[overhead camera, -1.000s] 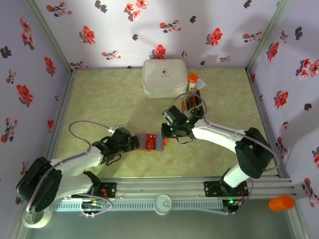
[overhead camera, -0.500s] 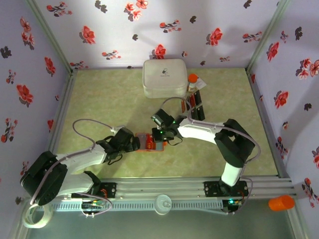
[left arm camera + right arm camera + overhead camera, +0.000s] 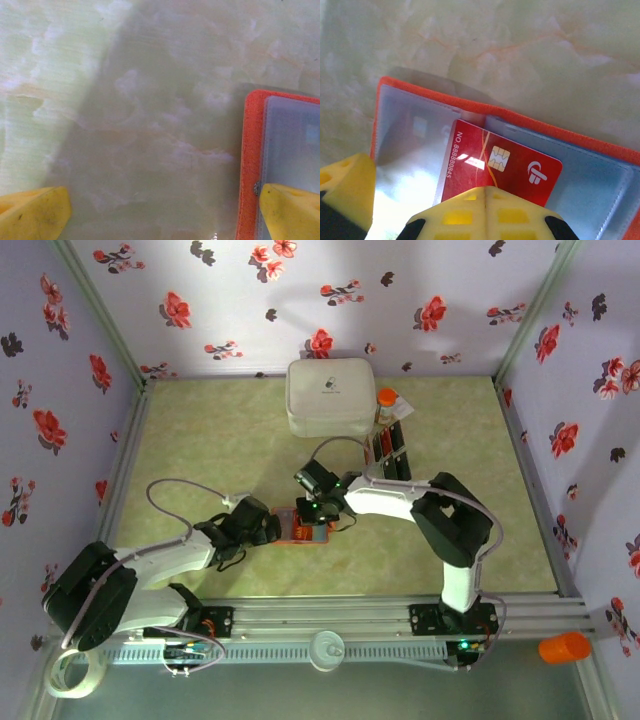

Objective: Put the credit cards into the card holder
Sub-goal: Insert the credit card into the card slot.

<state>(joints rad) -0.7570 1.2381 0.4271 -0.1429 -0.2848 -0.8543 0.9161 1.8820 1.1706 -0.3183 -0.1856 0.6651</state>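
The flat, bright orange folding card holder (image 3: 291,533) with a blue-grey inside is lying open on the pale green marbled table (image 3: 210,440), close to the front rail and between the two arms. The right claw (image 3: 312,512) is reaching down onto it from the far side, its yellow fingers (image 3: 465,212) pressing together with no gap between them. In the right wrist view those tips are sitting at the near edge of a thin red credit card (image 3: 505,162) carrying a gold chip and white lettering. Whether the card is caught between them or only touched, I cannot tell. The card is lying tilted across the middle of the holder, over its clear plastic sleeves, and I cannot tell whether any part of it is sitting inside a sleeve.

The left claw (image 3: 268,527) is standing spread wide at the holder's left side. In the left wrist view one of its yellow fingers (image 3: 292,210) is resting on the holder's edge while the other is sitting over bare table, well apart from it.

Farther back, more red and black cards (image 3: 388,448) are lying in a small cluster near a large white rounded case (image 3: 330,397), and a small orange-capped bottle (image 3: 386,400) is standing just beside that case
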